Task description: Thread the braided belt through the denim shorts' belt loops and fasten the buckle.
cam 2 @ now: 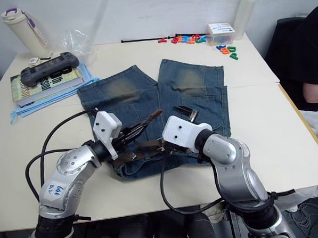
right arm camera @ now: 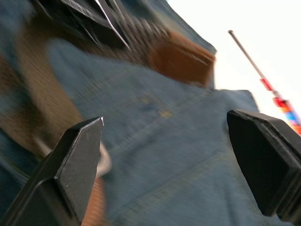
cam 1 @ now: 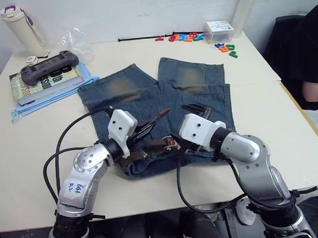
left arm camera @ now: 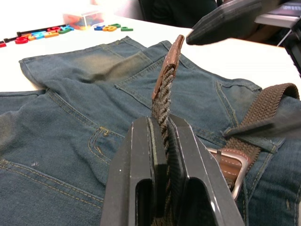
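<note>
The blue denim shorts (cam 1: 164, 108) with faded yellowish patches on both legs lie flat on the cream table (cam 1: 38, 157), waistband toward the robot and legs pointing away. The dark-brown braided belt (left arm camera: 263, 106) lies along the waistband, and its silver rectangular buckle (left arm camera: 233, 162) rests on the denim near the front edge.

The left gripper (left arm camera: 162, 141) has its two black fingers closed narrowly on the belt's free end, which rises above the fingertips and finishes in a smooth brown leather tip (left arm camera: 171, 59). The head views show this tip (cam 1: 161, 114) sticking up over the shorts between the two arms; the left wrist view adds the braid pinched flat between the pads and the buckle lying just beside them.

The right gripper (right arm camera: 164, 155) hangs over the waistband with its fingers spread wide and nothing between them. Its wrist view shows denim below, a brown strap at one side and a blurred silver piece near one finger (right arm camera: 77, 165). In the head views its fingers show on either side of the white wrist housing (cam 1: 199, 130).

Coloured plastic letters (cam 1: 189, 37), a thin black cable tie (cam 1: 139, 38), a book (cam 1: 45, 82) with a dark handheld console (cam 1: 49, 66) on it, and a cream bottle (cam 1: 21, 27) sit at the table's far side.
</note>
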Robot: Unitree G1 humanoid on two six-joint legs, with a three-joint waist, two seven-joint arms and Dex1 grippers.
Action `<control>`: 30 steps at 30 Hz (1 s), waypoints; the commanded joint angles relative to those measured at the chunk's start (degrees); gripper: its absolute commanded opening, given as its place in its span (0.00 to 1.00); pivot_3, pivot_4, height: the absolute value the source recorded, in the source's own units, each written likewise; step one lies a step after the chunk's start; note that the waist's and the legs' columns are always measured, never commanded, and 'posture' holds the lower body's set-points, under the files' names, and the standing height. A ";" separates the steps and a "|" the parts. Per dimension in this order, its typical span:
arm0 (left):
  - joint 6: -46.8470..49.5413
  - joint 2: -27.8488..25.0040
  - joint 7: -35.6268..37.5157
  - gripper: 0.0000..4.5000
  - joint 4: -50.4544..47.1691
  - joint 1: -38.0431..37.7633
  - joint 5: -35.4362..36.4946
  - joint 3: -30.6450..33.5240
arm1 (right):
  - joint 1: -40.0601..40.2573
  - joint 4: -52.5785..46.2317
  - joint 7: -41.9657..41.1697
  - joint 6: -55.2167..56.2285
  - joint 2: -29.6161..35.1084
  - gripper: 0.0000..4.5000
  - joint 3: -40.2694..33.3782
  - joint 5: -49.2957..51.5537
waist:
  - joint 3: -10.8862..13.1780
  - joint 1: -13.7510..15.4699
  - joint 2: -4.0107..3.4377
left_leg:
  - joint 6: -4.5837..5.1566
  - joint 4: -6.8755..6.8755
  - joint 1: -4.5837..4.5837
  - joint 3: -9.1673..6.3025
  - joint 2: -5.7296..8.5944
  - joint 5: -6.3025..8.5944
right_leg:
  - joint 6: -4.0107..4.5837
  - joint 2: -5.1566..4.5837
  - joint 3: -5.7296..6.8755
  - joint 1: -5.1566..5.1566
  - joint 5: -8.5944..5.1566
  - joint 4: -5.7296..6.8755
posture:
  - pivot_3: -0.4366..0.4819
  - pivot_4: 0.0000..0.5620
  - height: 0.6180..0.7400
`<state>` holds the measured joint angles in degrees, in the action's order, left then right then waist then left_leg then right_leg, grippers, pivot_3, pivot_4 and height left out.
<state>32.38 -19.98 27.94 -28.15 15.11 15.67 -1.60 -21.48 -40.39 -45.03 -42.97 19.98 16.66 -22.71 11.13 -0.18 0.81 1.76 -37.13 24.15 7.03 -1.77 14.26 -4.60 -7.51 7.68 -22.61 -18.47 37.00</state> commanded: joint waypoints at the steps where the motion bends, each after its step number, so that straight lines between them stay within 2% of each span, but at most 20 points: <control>1: -0.90 0.46 -0.26 0.00 -1.04 0.16 1.76 1.12 | 2.00 -2.14 1.70 -2.73 -0.96 0.79 0.74 2.12 | 0.00 0.02 0.00 | 0.00 -0.01 0.00 0.00 0.01 0.00 | 0.00 -0.01 0.00 0.01 0.00 0.00 | 0.48 0.27 0.80; 5: -0.83 0.31 -0.29 0.00 -1.59 -0.54 2.88 2.46 | 3.20 -0.69 4.55 -4.10 -3.02 0.40 0.44 4.24 | 0.00 -0.09 0.00 | 0.02 -0.01 0.01 0.01 0.02 0.02 | 0.00 -0.03 -0.01 0.00 0.00 -0.02 | 0.48 0.27 0.80; 9: -0.95 -0.38 -0.04 0.00 -1.89 -1.55 3.65 3.46 | 3.88 1.52 6.31 -4.19 -2.21 0.01 0.72 4.99 | 0.00 -0.04 0.00 | -0.01 0.02 0.00 0.00 0.01 0.00 | 0.00 -0.01 0.00 -0.01 0.00 -0.01 | 0.48 0.27 0.80; 21: -0.41 -1.75 -0.21 0.00 -2.28 -1.26 4.73 4.18 | 4.23 4.20 9.38 -4.22 -0.38 0.01 8.48 4.27 | 0.00 -0.03 0.00 | -0.01 0.03 0.01 0.01 0.01 0.01 | 0.01 -0.02 -0.01 -0.02 0.00 -0.04 | 0.48 0.27 0.80; 30: -0.65 -2.24 -0.12 0.00 -1.66 -0.24 4.78 3.63 | 1.78 7.30 8.92 -2.32 4.50 0.01 16.50 0.63 | -0.01 -0.04 0.01 | -0.01 0.02 0.00 0.01 0.01 0.02 | 0.01 -0.02 0.00 -0.01 0.00 -0.04 | 0.48 0.27 0.80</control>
<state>32.42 -21.58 27.83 -28.31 13.94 19.81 1.44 -19.81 -33.78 -35.63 -45.87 23.91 31.28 -21.35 11.13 -0.21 0.82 1.74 -37.11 24.15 7.04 -1.77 14.28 -4.60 -7.53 7.68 -22.62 -18.48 36.95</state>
